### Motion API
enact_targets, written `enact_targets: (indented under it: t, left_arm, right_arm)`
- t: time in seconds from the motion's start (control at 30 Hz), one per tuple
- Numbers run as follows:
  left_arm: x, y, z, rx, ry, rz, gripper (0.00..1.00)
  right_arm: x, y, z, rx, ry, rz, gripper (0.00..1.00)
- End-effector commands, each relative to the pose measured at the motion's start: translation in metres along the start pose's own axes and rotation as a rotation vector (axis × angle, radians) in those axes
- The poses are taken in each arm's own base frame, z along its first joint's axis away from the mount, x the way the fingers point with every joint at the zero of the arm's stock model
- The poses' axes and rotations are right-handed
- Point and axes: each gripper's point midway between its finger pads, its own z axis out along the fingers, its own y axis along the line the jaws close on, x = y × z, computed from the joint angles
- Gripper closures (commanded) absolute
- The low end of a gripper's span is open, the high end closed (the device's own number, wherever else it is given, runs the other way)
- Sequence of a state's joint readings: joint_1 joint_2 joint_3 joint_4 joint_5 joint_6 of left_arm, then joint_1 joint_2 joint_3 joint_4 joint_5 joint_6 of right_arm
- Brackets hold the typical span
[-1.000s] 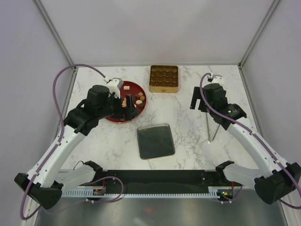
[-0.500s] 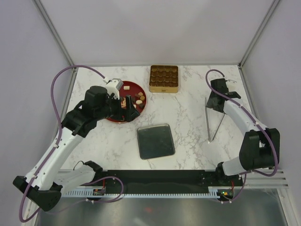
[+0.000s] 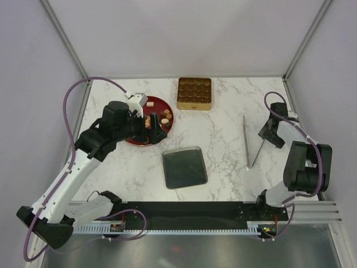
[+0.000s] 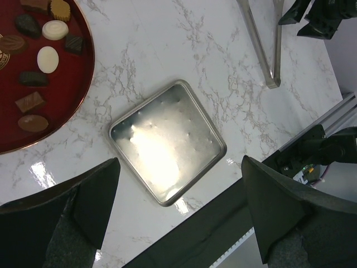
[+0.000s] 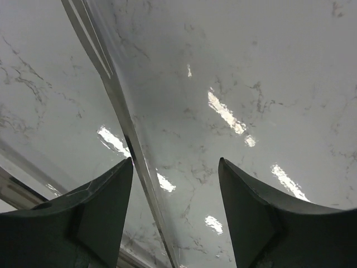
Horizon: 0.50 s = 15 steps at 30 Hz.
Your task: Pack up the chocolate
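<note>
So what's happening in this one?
A packing job, nothing packed yet. The left hand hovers open at the edge of the red dish, where loose chocolates lie; it holds nothing. The right hand, also open and empty, is at the right edge of the table, beside metal tongs lying flat. The gold tin at the back looks empty, and a silver tray lies mid-table.

you have one red dish (image 4: 67,84), and on the part of it the left wrist view shows, you can count ten chocolates (image 4: 47,58): two cream and eight brown or dark. one gold tin (image 3: 194,93) shows sixteen round brown cells, four rows of four. one flat silver lid (image 3: 184,167) and one pair of tongs (image 4: 272,78) lie on the table (image 3: 223,139).
</note>
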<state>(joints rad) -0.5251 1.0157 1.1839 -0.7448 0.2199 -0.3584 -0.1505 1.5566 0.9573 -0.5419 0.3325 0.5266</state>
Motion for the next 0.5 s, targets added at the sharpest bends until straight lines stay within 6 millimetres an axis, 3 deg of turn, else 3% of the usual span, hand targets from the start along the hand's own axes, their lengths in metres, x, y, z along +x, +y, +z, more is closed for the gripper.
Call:
enact_targets:
  t: [0.0,0.17,0.37,0.47]
  left_arm:
    - [-0.005,-0.003,0.004,0.018,-0.024,-0.001,0.03]
    - [-0.003,0.001,0.004,0.002,-0.026,0.005,0.03]
    - [-0.001,0.004,0.009,-0.004,-0.014,0.003,0.02]
    - [0.000,0.005,0.012,-0.011,-0.009,0.005,0.02]
  right_arm:
    - [0.006,0.027,0.013,-0.131,0.027,-0.017,0.30]
    - [0.033,0.052,0.029,-0.233,0.129,-0.112,0.53]
    - [0.044,0.092,0.018,-0.270,0.040,-0.367,0.66]
    - [0.054,0.115,0.014,-0.328,0.021,-0.445,0.68]
